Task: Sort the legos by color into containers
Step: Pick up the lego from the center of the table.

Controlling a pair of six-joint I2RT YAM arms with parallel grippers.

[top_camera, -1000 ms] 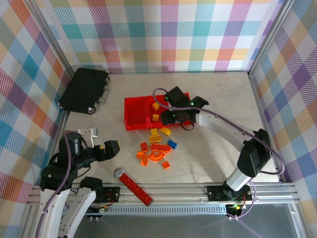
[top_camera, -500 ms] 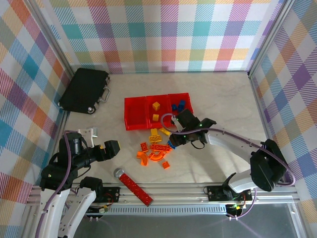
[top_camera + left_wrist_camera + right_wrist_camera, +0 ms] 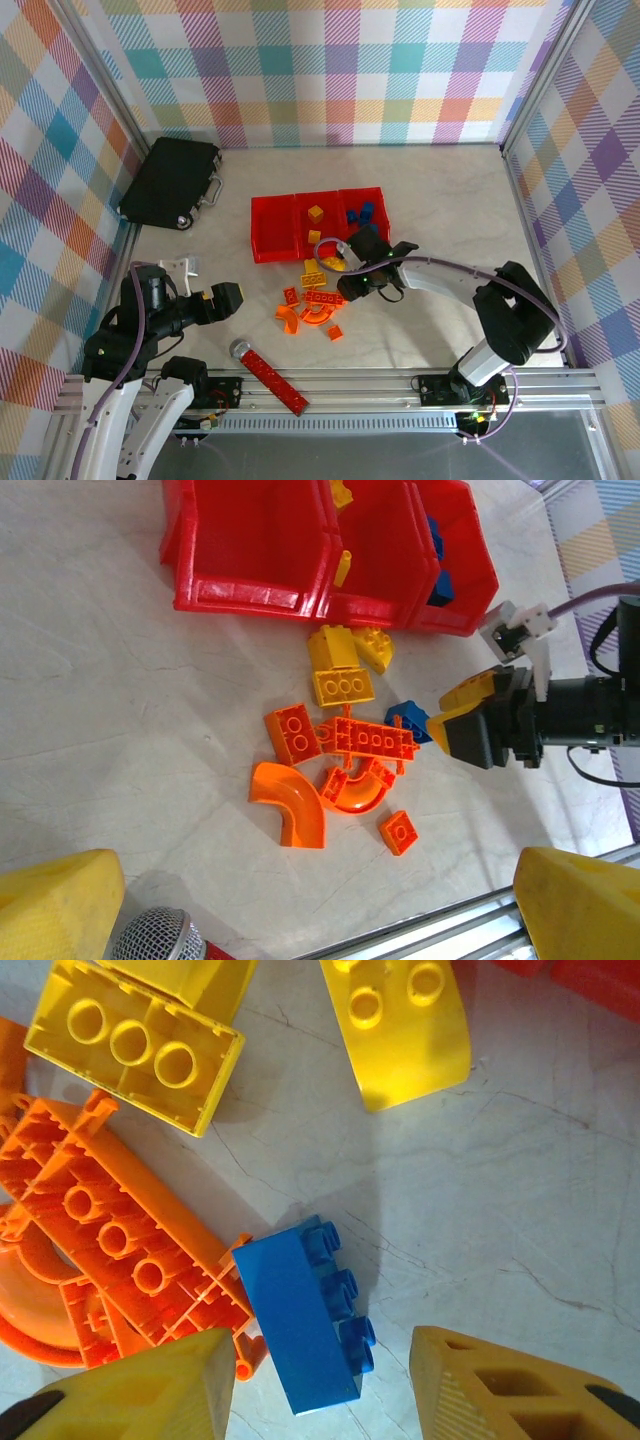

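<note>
Black case (image 3: pixel 170 183) lies flat, closed, at the far-left of the pale marbled table (image 3: pixel 440 200). Long red bar (image 3: pixel 272 377) lies diagonally near the front edge, its silver round end (image 3: pixel 240 348) pointing far-left. Plaid walls (image 3: pixel 330 70) on three sides, metal rail (image 3: pixel 400 381) along the front.

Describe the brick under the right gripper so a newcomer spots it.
Find the red bins mid-table; loose bricks lie in front. At their right edge, between the fingers of the right gripper, sits the blue brick: the only blue one outside the bins.

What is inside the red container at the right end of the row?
Blue legos lie in that container, at least two. The right arm covers its near part, so anything there is hidden.
</note>
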